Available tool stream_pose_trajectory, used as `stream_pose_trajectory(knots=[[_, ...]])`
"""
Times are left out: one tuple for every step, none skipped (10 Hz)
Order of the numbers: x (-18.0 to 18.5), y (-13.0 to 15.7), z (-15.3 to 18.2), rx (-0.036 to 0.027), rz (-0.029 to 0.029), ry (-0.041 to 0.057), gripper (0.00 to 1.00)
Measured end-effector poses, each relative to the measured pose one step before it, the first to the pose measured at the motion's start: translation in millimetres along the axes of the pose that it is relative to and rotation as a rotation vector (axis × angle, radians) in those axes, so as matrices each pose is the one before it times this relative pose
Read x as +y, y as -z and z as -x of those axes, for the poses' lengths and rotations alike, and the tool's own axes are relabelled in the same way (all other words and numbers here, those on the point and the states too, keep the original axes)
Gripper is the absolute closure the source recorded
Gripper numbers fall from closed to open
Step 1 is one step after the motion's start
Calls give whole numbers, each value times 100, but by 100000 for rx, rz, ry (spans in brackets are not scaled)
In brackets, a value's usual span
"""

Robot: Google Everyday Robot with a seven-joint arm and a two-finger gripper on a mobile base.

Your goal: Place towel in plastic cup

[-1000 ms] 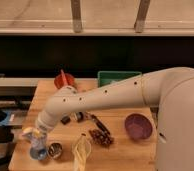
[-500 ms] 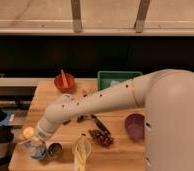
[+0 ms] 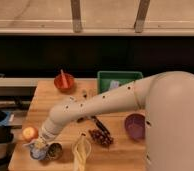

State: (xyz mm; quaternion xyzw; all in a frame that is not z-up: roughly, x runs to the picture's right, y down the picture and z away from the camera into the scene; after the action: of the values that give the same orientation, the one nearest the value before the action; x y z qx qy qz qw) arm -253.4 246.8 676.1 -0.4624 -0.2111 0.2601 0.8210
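Note:
A clear plastic cup (image 3: 37, 151) with a bluish base stands at the front left corner of the wooden table (image 3: 50, 102). My gripper (image 3: 40, 143) hangs right over the cup's mouth at the end of my white arm (image 3: 97, 105), which reaches in from the right. A pale bit of what may be the towel (image 3: 38, 146) shows at the cup's rim under the gripper. The rest of it is hidden by the gripper.
An orange ball-like fruit (image 3: 29, 133) lies just left of the gripper. A small dark can (image 3: 55, 150) stands right of the cup. A yellowish bag (image 3: 81, 154), dark scattered items (image 3: 101, 136), a purple bowl (image 3: 135, 125), a green bin (image 3: 119, 80) and a red bowl (image 3: 64, 82) also sit on the table.
My arm has lowered. The gripper moved down over the cup at the front left corner.

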Motion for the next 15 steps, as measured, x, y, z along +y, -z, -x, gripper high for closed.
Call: stream_pose_trajectory(knots=[[-133, 231, -154, -10, -377, -702, 68], [-102, 251, -4, -53, -442, -253, 57], [-91, 214, 62, -171, -395, -92, 48], [-94, 182, 37, -150, -348, -47, 40], [-90, 182, 65, -116, -234, -33, 30], [-89, 174, 87, -14, -75, 257, 22], [-30, 87, 121, -59, -9, 331, 20], [-66, 243, 115, 194, -316, 500, 20], [-75, 354, 129, 83, -693, 477, 20], [-222, 889, 300, -186, -1818, 680, 20], [-266, 1288, 439, -255, -2407, 849, 20], [-276, 1594, 713, -232, -3090, 1315, 20], [-649, 1744, 744, -260, -4358, 595, 20], [-907, 1395, 531, -299, -4220, -167, 20], [-1528, 1509, 474, -653, -5552, -518, 20]])
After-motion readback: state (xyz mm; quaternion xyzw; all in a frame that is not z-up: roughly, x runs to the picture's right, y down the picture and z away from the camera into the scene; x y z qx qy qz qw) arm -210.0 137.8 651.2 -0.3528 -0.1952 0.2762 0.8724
